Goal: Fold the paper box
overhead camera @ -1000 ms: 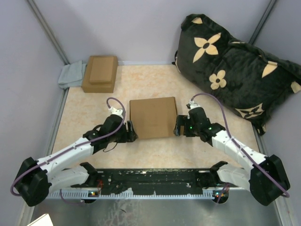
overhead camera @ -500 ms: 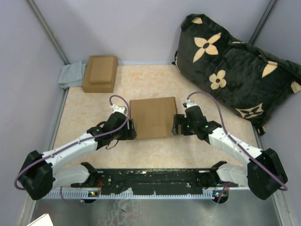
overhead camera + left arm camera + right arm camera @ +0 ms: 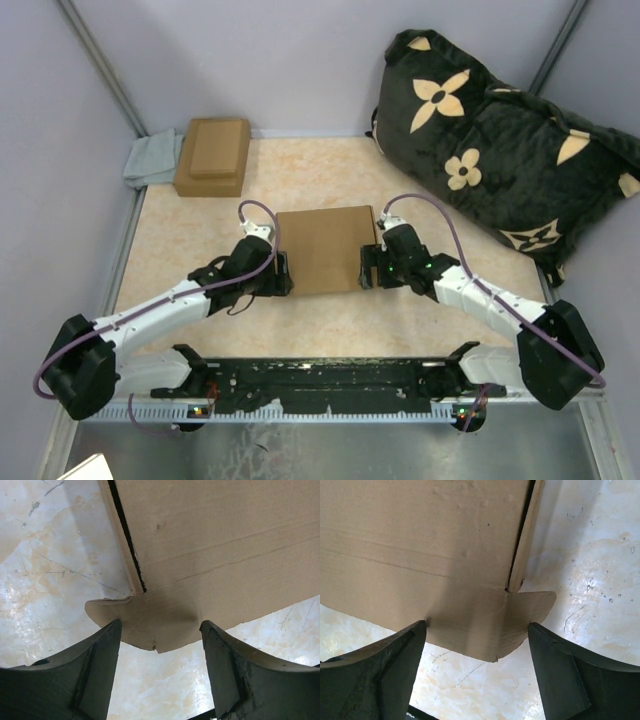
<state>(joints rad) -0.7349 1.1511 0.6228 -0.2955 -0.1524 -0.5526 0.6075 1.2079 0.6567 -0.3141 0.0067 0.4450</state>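
**While the paper box [image 3: 325, 250] lay closed, two arms flanked it**

The box sat flat at the middle of the table [image 3: 200, 230], a rounded tab [image 3: 145, 625] jutting at each near corner. The left gripper [image 3: 283, 273] stood at its left edge and the right gripper [image 3: 365, 270] at its right, both arms stretched low and angled inward. Each pair of fingers [image 3: 95, 675] gaped wide about a tab, clamping nothing. A black flowered cushion [image 3: 500, 140] lay well behind.
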